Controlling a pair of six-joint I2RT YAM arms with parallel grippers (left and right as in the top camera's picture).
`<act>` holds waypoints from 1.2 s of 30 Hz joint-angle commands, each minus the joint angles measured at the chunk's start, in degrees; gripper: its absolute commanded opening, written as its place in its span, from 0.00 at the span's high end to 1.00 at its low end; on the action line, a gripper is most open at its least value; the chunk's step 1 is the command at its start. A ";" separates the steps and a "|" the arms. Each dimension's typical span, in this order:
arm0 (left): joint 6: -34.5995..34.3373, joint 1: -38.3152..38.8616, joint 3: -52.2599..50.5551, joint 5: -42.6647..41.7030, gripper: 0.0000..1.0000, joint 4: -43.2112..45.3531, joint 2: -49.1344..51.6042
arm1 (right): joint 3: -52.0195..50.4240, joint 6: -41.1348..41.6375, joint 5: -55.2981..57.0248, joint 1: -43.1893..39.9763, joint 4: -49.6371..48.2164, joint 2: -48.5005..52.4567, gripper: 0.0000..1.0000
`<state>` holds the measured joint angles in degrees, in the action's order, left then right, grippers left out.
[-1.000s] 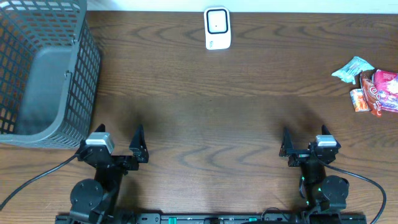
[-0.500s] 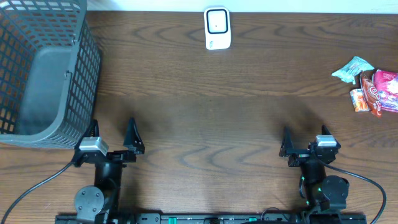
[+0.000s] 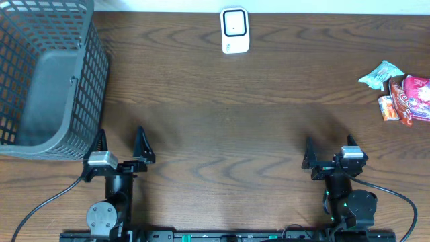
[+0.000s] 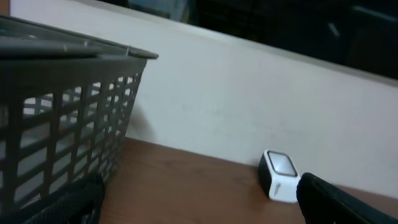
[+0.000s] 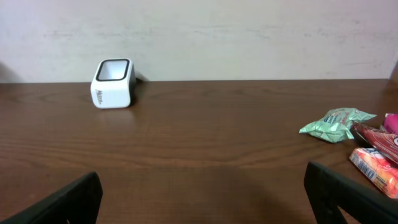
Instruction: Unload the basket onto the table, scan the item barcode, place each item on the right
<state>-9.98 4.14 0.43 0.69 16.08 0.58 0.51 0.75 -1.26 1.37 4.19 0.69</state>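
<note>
Barcode scanner (image 3: 234, 30): white, set at top centre of the table (image 3: 222, 114). Snack packets (image 3: 411, 91): green, red and orange, clustered at the right edge, well apart from both claws. Basket (image 3: 94, 67): grey mesh, placed upper left. Left claw (image 3: 121, 138): lower left, spread fully wide, nothing held. Right claw (image 3: 329, 151): lower right, likewise spread wide, nothing held.

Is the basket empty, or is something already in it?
Empty as far as shown: overhead, the basket shows a bare floor. Its left edge is out of frame.
</note>
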 commanded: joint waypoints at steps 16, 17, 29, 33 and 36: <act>6.91 -3.28 -0.20 -3.23 0.02 -20.22 -0.50 | -0.20 -0.39 0.31 0.46 0.11 -0.37 0.01; 6.97 -3.26 -0.20 -3.28 0.02 -20.02 -0.50 | -0.20 -0.39 0.31 0.46 0.11 -0.37 0.01; 10.54 -3.78 -0.20 -4.17 0.02 -20.09 -0.50 | -0.20 -0.39 0.31 0.46 0.11 -0.37 0.01; 12.96 -3.87 -0.20 -4.31 0.02 -20.09 -0.50 | -0.20 -0.39 0.31 0.46 0.11 -0.37 0.01; 14.34 -3.87 -0.20 -4.37 0.02 -20.09 -0.50 | -0.20 -0.39 0.31 0.46 0.11 -0.37 0.01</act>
<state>1.52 0.58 0.67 -3.11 -1.19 0.60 0.47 0.75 -1.26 1.37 4.12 0.69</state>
